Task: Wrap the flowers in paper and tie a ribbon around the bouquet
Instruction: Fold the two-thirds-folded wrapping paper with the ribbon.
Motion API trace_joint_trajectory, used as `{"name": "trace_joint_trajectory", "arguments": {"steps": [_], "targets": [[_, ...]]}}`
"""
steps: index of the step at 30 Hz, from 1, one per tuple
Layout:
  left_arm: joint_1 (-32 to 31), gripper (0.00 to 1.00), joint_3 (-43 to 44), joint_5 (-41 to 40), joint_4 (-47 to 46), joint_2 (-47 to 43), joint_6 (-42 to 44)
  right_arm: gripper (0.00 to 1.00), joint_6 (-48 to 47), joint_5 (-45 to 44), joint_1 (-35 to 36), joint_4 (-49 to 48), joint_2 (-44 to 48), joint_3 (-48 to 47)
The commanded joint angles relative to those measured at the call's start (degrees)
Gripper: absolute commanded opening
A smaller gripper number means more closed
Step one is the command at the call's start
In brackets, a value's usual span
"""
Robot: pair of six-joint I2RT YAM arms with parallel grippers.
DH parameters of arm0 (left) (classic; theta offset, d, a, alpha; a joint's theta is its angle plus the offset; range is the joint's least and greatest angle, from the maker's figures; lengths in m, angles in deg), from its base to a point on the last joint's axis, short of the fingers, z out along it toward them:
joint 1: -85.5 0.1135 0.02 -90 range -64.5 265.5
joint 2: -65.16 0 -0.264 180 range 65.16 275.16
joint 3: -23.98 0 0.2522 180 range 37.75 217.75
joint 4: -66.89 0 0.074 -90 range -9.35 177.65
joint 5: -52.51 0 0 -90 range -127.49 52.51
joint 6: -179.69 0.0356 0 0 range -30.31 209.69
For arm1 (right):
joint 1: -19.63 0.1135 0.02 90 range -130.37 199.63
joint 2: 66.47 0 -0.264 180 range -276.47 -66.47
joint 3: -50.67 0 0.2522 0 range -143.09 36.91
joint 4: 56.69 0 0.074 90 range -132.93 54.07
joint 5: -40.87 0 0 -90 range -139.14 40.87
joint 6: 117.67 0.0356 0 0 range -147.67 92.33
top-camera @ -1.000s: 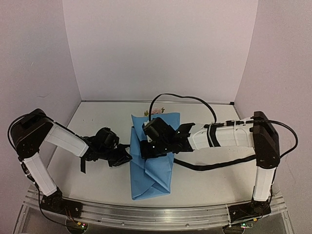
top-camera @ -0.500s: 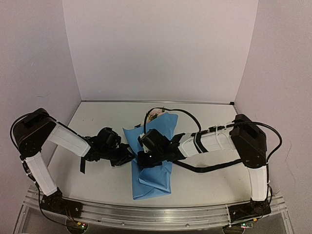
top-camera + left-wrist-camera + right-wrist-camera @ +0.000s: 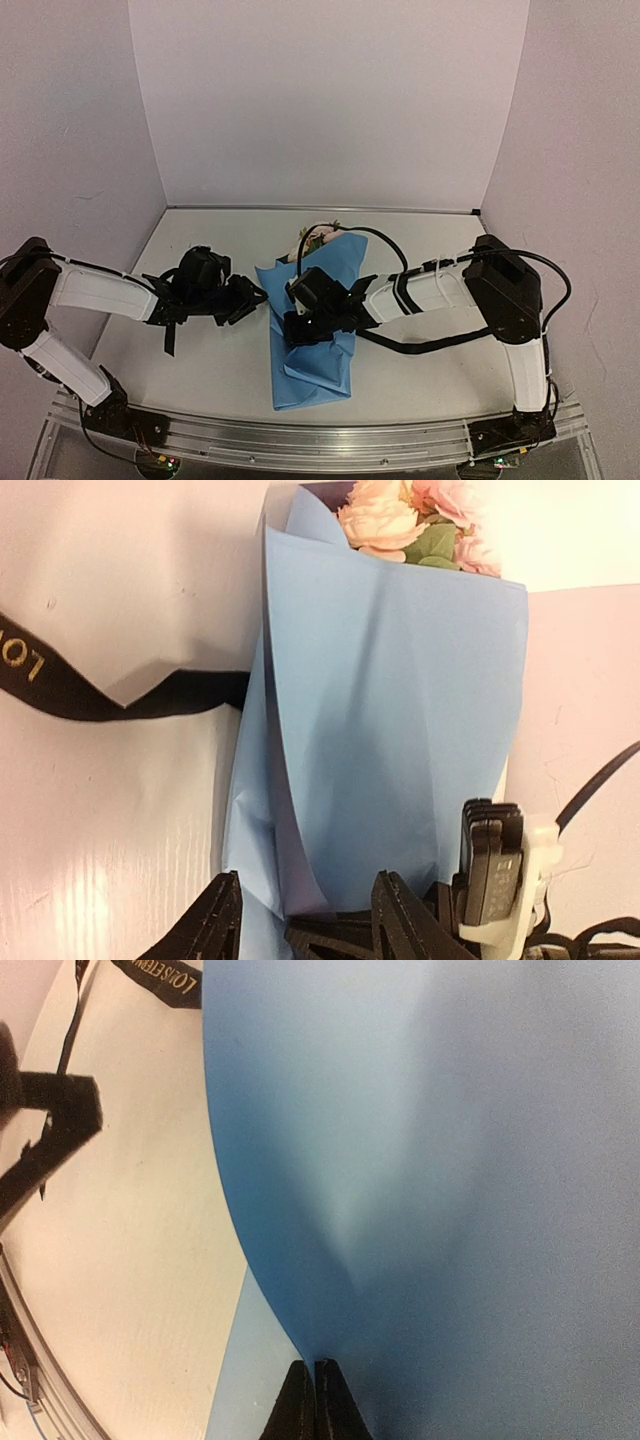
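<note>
The light blue paper (image 3: 316, 362) lies folded lengthwise over the flowers (image 3: 320, 235), whose pale pink rose heads (image 3: 400, 518) stick out of the far end. My right gripper (image 3: 297, 328) sits on the bundle's middle, shut on a raised fold of the paper (image 3: 450, 1160), which runs straight into its closed tips (image 3: 315, 1400). My left gripper (image 3: 250, 295) stands open just left of the paper's edge, and its fingers (image 3: 215, 925) hold nothing. The black ribbon (image 3: 60, 685) with gold lettering lies on the table and passes under the paper's left side.
A loose end of the ribbon (image 3: 170, 338) trails under the left forearm. The right arm's black cable (image 3: 430, 340) loops over the table beside the bundle. White walls (image 3: 330, 100) close the back and both sides, and a metal rail (image 3: 300, 438) runs along the near edge.
My left gripper has opened, let go of the paper's left edge and drawn back to the left. The right gripper stayed on the bundle, still shut, and the left flap now stands up.
</note>
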Motion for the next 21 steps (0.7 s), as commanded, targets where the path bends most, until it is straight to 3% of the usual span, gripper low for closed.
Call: {"name": "trace_joint_trajectory", "arguments": {"steps": [1,14,19,21], "targets": [[3.6,0.45,5.0,0.2,1.7,4.5,3.0,0.00,0.7,0.0,-0.1,-0.8,-0.9,-0.5],[6.6,0.36,16.7,6.6,2.3,18.0,10.3,0.00,0.4,-0.3,-0.1,-0.8,-0.8,-0.5],[6.7,0.22,20.1,6.4,5.4,21.6,11.4,0.00,0.2,-0.6,-0.1,-0.8,-0.5,-0.5],[6.6,0.08,21.1,6.0,6.3,22.6,12.1,0.00,0.1,-0.6,-0.1,-0.7,-0.1,-0.5]]}}
